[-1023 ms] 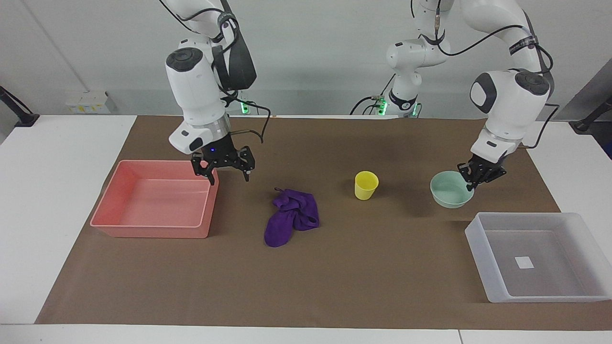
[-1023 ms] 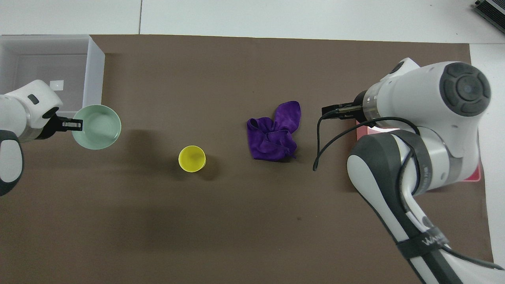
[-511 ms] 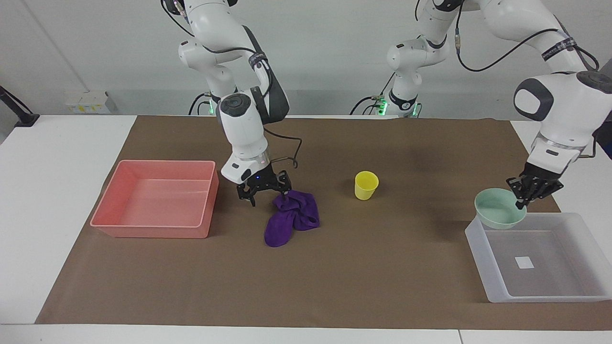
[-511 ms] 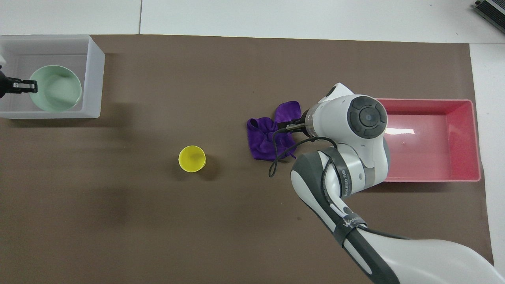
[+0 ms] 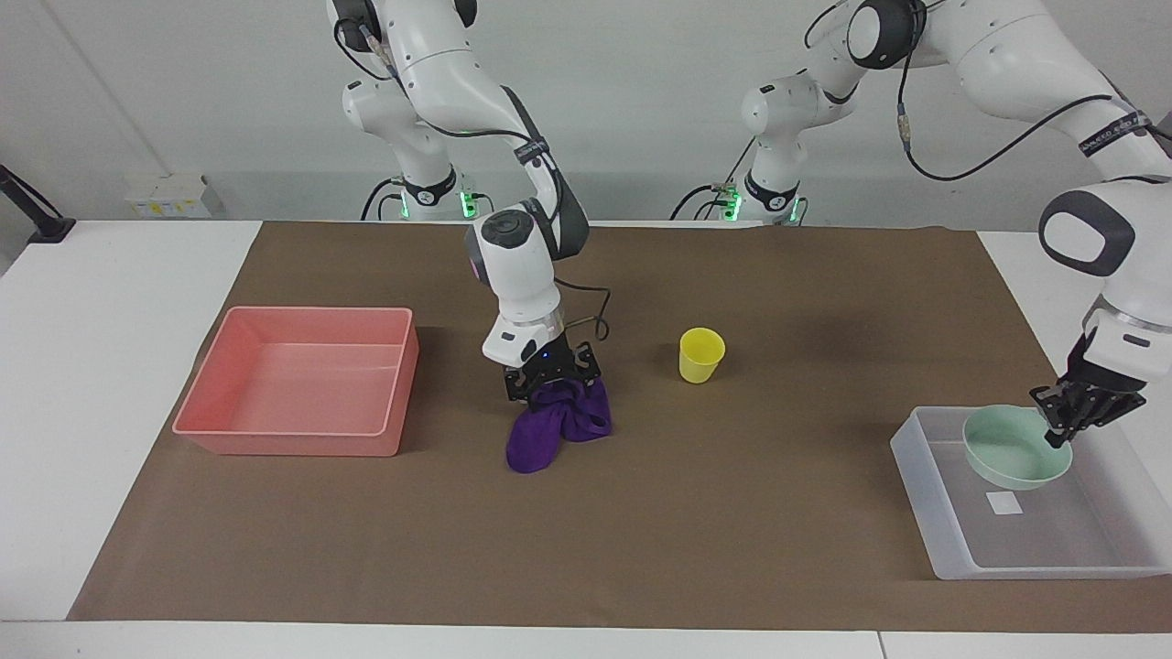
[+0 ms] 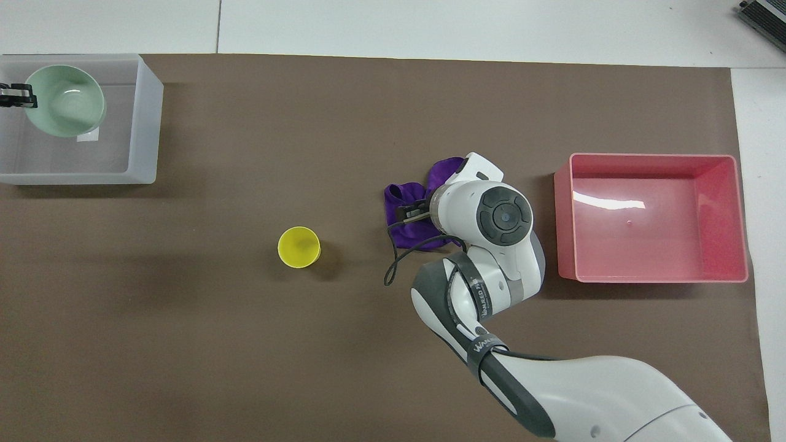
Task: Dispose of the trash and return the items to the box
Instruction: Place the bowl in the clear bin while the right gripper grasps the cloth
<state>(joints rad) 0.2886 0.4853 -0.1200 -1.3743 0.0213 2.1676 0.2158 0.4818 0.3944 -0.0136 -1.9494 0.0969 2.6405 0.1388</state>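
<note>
In the facing view, the purple cloth (image 5: 557,423) lies mid-table, long axis from 1 to 7 o'clock, under the released right gripper (image 5: 552,381). The left gripper (image 5: 1068,416), clenched on the mint bowl (image 5: 1012,448), holds it over the box (image 5: 952,540).

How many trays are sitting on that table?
2: the pink tray at the right arm's end of the table, and the clear box at the left arm's end, farther from the robots. None seems hidden.

Bright, even light; soft shadows, sharp focus.
</note>
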